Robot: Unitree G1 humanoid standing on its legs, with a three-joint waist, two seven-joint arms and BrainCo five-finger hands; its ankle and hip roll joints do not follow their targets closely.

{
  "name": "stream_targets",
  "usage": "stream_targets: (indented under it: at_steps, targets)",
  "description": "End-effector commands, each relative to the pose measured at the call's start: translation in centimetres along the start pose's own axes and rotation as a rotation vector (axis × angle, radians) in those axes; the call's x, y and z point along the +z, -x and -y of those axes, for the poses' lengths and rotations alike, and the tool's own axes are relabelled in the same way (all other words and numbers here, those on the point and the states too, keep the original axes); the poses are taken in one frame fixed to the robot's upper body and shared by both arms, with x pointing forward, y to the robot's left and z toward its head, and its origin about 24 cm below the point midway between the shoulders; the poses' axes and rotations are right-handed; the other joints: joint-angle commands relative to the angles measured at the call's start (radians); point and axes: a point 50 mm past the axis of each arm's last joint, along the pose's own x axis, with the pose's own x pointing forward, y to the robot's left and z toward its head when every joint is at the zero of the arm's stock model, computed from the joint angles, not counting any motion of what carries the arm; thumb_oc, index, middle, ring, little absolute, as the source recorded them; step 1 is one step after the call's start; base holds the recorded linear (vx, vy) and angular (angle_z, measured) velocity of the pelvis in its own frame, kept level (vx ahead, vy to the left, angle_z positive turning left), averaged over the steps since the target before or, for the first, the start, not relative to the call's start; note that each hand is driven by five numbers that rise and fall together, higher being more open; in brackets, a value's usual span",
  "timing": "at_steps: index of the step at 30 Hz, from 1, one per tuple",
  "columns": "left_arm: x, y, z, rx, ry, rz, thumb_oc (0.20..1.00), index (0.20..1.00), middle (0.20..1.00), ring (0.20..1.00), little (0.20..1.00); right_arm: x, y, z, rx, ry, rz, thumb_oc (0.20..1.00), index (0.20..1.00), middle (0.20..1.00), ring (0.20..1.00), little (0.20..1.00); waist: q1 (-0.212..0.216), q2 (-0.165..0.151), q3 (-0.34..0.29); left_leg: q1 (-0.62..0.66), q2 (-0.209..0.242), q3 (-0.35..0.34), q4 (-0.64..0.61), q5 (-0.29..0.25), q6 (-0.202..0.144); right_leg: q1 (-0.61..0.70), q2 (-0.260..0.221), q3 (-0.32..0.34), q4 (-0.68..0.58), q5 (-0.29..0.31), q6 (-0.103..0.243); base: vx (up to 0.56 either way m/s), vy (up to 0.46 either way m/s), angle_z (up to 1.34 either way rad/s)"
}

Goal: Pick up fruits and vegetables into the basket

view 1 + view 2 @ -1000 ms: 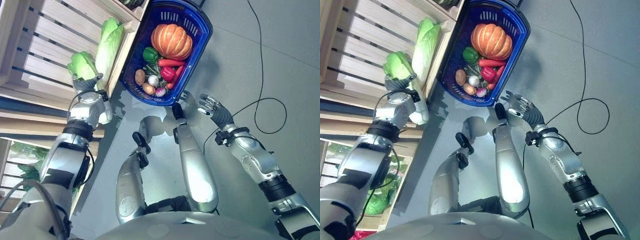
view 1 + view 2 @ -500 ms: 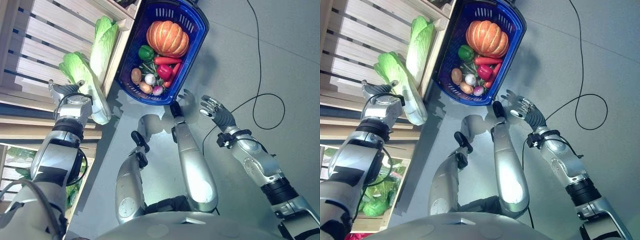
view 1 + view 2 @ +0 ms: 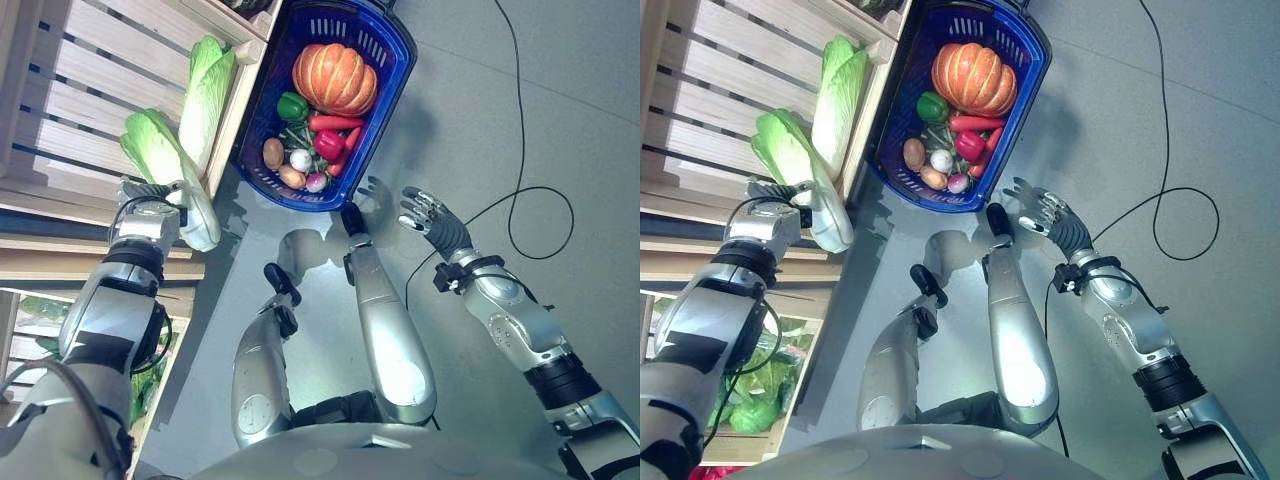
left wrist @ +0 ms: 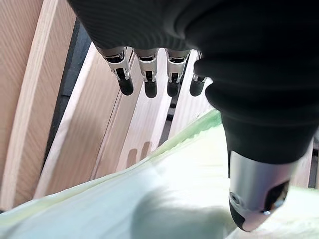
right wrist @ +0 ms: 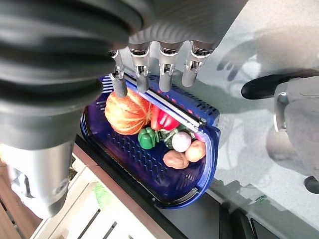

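A pale green napa cabbage [image 3: 165,175] lies across the slatted wooden crate [image 3: 90,80], its white base sticking out over the crate's edge. My left hand [image 3: 148,198] sits right beside it. In the left wrist view its fingers [image 4: 149,84] stretch out over the slats and only the thumb rests on the cabbage [image 4: 149,199]. A second cabbage [image 3: 205,90] lies further back by the crate's rim. The blue basket [image 3: 395,60] on the floor holds a pumpkin [image 3: 335,78], a green pepper [image 3: 292,105], a red pepper [image 3: 330,145], a potato [image 3: 272,152] and other small vegetables. My right hand [image 3: 425,212] hovers open, right of the basket.
A lower crate with leafy greens [image 3: 750,400] stands under the slatted shelf at the left. The basket rests against the crate's right side on the grey floor [image 3: 480,100]. The right wrist view looks past the fingers [image 5: 164,69] at the basket [image 5: 149,164].
The cabbage that my left hand was over still lies across the crate. The left hand has dropped back toward its white base. My right hand has barely moved.
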Motion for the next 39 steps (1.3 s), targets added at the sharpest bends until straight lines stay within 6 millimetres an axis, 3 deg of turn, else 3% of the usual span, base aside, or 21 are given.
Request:
stream_targets:
  at_steps: [1, 19, 34, 35, 36, 39]
  targets:
    - [-3.5, -1.4, -2.9, -0.019, 0.018, -0.124, 1.0, 1.0, 1.0, 1.0, 1.0, 0.6, 0.8, -0.4, 0.029, 0.011, 0.033, 1.0, 1.0, 1.0, 1.0, 1.0, -0.058, 0.018, -0.027, -0.098, -0.008, -0.013, 0.066, -0.015, 0.037, 0.027, 0.001, -0.03, 0.057, -0.172, 0.03, 0.02, 0.032, -0.01]
    - [-5.7, -0.5, -0.7, -0.192, 0.236, -0.41, 1.0, 1.0, 1.0, 1.0, 1.0, 0.6, 0.2, -0.2, -0.001, -0.025, 0.013, 1.0, 1.0, 1.0, 1.0, 1.0, -0.09, 0.005, -0.027, -0.141, 0.01, 0.005, 0.094, -0.025, 0.037, -0.024, 0.027, -0.01, 0.078, -0.175, 0.018, 0.01, -0.011, -0.02]
    - [-6.3, -0.2, -0.4, -0.151, 0.204, -0.485, 1.0, 1.0, 1.0, 1.0, 1.0, 0.2, 0.1, 0.2, -0.023, -0.076, 0.006, 1.0, 1.0, 1.0, 1.0, 1.0, -0.1, -0.003, -0.027, -0.21, 0.018, 0.005, 0.113, -0.026, 0.03, -0.101, 0.042, -0.003, 0.106, -0.175, 0.006, 0.01, -0.012, -0.03]
    - [-6.3, -0.2, -0.3, -0.155, 0.192, -0.478, 0.661, 0.661, 0.661, 0.661, 0.661, 0.2, 0.1, 0.2, -0.021, -0.078, 0.005, 1.0, 1.0, 1.0, 1.0, 1.0, -0.099, -0.004, -0.027, -0.214, 0.018, 0.005, 0.115, -0.027, 0.03, -0.104, 0.043, -0.002, 0.107, -0.176, 0.006, 0.0, 0.0, 0.0]
    - [-6.2, -0.2, -0.2, -0.158, 0.186, -0.465, 0.2, 0.2, 0.2, 0.2, 0.2, 0.1, 0.1, 0.2, -0.021, -0.081, 0.006, 1.0, 1.0, 1.0, 1.0, 1.0, -0.098, -0.005, -0.027, -0.218, 0.017, 0.005, 0.114, -0.026, 0.031, -0.106, 0.044, -0.003, 0.106, -0.175, 0.005, 0.0, 0.0, 0.0]
    - [-5.7, -0.2, 0.2, -0.154, 0.162, -0.406, 0.2, 0.2, 0.2, 0.2, 0.2, 0.1, 0.1, 0.0, -0.014, -0.083, 0.011, 1.0, 1.0, 1.0, 1.0, 1.0, -0.094, -0.007, -0.027, -0.223, 0.015, 0.003, 0.112, -0.026, 0.032, -0.113, 0.047, -0.004, 0.11, -0.176, 0.005, 0.0, 0.0, 0.0]
